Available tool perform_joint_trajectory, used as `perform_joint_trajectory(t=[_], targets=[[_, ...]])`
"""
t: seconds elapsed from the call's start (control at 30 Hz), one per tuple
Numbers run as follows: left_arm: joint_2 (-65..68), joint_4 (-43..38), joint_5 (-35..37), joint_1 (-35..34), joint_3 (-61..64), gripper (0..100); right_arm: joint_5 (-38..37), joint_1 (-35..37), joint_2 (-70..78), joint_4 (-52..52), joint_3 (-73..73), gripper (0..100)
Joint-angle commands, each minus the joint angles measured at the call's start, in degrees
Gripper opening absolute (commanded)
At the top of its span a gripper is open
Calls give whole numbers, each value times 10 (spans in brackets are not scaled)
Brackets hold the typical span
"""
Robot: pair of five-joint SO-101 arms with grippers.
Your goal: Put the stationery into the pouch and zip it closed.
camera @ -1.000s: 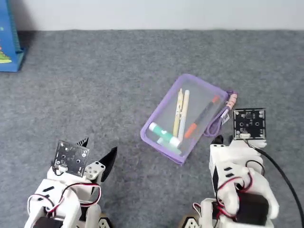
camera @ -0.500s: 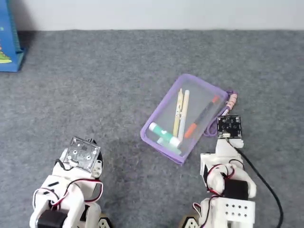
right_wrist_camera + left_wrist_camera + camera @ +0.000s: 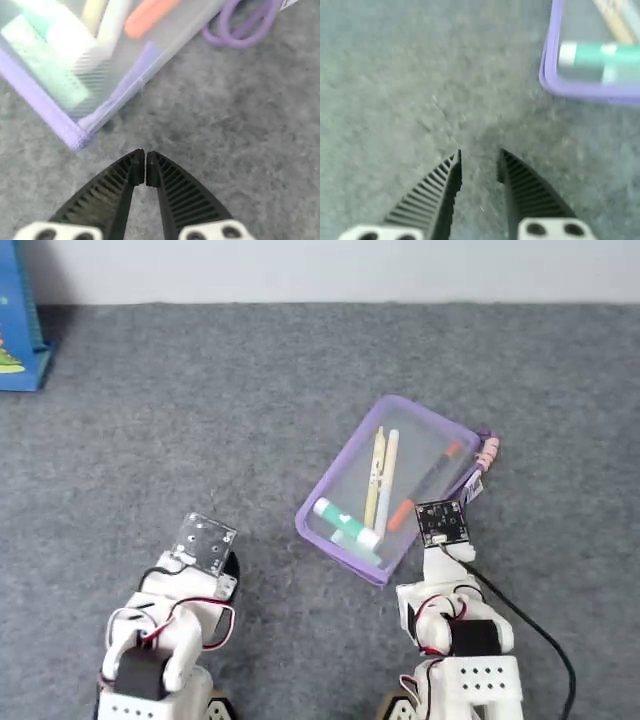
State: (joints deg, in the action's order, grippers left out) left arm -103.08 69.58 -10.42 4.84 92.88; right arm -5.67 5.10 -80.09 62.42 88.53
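Observation:
The pouch [image 3: 385,485] is translucent with purple edging and lies flat and tilted at the middle of the grey carpet. Inside it are two pale pens [image 3: 381,475], an orange-and-black pen [image 3: 425,488] and a green-capped stick [image 3: 338,520]. A purple loop [image 3: 458,502] and a pink zip pull [image 3: 487,453] hang at its right corner. My left gripper [image 3: 480,155] hovers over bare carpet near the pouch's [image 3: 551,75] corner, fingers slightly open and empty. My right gripper [image 3: 145,159] is shut on nothing, just short of the pouch's [image 3: 95,70] near edge and the loop [image 3: 245,30].
A blue box [image 3: 18,320] stands at the far left edge. A pale wall runs along the back of the carpet. The left arm [image 3: 180,620] and right arm [image 3: 450,630] sit folded at the near edge, with carpet [image 3: 200,420] and the pouch between them and the wall.
Both arms have come down toward the carpet. The left gripper went from wide open to a narrow gap. The right wrist shifted left, to the pouch's near right corner. The pouch stayed put.

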Motion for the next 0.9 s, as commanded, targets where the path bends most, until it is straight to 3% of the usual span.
perform_joint_trajectory(t=[0.0,0.27,0.43,0.73,0.87], targets=[[4,-36,-3,-4,36,145,5,7,-6,-10,7,9],[6,-30,-3,-5,36,145,5,7,-6,-34,34,9],[4,16,-3,-10,36,145,3,-4,-6,-28,40,9],[4,17,-4,-149,36,145,4,-46,-6,13,34,9],[4,16,-4,-171,36,145,4,-46,-6,13,34,9]])
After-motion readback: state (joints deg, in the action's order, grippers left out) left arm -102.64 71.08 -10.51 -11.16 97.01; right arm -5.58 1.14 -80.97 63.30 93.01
